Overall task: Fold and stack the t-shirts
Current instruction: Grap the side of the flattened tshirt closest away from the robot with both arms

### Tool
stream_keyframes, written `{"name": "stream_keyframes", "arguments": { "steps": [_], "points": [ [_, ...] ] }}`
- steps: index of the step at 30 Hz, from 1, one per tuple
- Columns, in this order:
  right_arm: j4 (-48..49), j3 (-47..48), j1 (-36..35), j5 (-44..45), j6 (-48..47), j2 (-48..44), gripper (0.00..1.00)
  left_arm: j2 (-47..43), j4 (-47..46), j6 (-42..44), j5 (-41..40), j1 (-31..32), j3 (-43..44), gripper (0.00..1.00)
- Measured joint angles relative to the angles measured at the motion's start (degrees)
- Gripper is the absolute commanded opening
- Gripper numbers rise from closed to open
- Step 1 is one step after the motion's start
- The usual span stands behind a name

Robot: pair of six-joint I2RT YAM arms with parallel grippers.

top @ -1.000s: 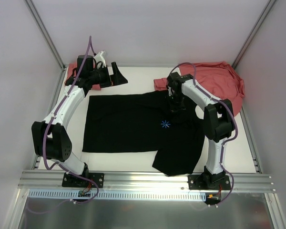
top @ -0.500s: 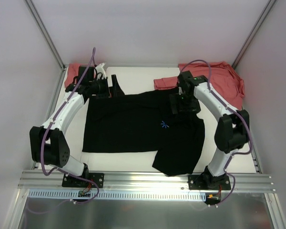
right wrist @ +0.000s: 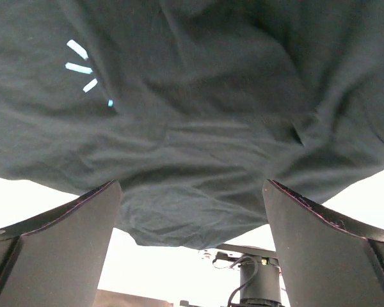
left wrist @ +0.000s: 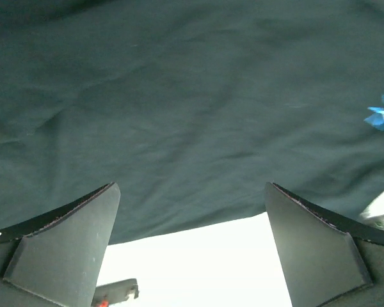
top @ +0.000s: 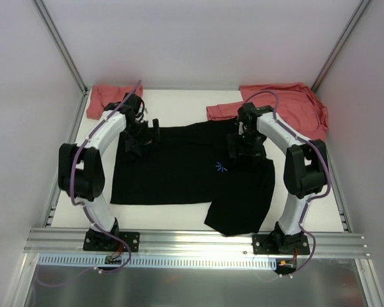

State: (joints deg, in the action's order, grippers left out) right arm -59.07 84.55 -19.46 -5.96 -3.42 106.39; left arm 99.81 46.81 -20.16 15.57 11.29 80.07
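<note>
A large black t-shirt (top: pixel 179 169) lies spread across the white table, its light-blue starburst mark (top: pixel 221 167) right of centre. My left gripper (top: pixel 143 135) hovers open over the shirt's far left corner; in the left wrist view (left wrist: pixel 191 224) the black cloth (left wrist: pixel 179 115) edge lies ahead of its fingers, nothing between them. My right gripper (top: pixel 243 146) stands open over the shirt's far right part, by the collar; the right wrist view (right wrist: pixel 192 224) shows rumpled black cloth (right wrist: pixel 198 160) under spread fingers. Salmon-red t-shirts lie at the back left (top: pixel 109 97) and back right (top: pixel 288 105).
White walls with metal corner posts close in the table on three sides. The right arm's base (top: pixel 278 242) and the left arm's base (top: pixel 105 240) stand on the rail at the near edge. A black sleeve (top: pixel 240 204) of the shirt hangs toward the front.
My right gripper has let go of the black shirt and opened. My left arm swung from the back left corner down onto the shirt's far left corner, uncovering the salmon-red shirt there.
</note>
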Motion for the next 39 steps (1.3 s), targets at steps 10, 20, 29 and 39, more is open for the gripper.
{"name": "stream_keyframes", "arguments": {
  "steps": [10,20,29,39],
  "points": [
    [-1.6,5.7,-0.3,-0.3,0.8,13.2,1.0,20.1,13.5,-1.7,-10.2,5.2,12.5,0.99],
    [-3.3,14.4,-0.3,0.7,1.4,19.7,0.99,25.1,18.2,-2.0,-12.9,5.9,17.6,0.99],
    [-5.3,17.2,-0.3,1.3,2.4,22.7,1.0,29.3,19.0,-3.1,-13.1,5.9,20.3,0.99],
    [-8.7,21.4,-0.5,2.1,3.2,25.8,0.99,31.3,20.0,-3.0,-12.8,5.9,23.2,0.99]
  ]
}}
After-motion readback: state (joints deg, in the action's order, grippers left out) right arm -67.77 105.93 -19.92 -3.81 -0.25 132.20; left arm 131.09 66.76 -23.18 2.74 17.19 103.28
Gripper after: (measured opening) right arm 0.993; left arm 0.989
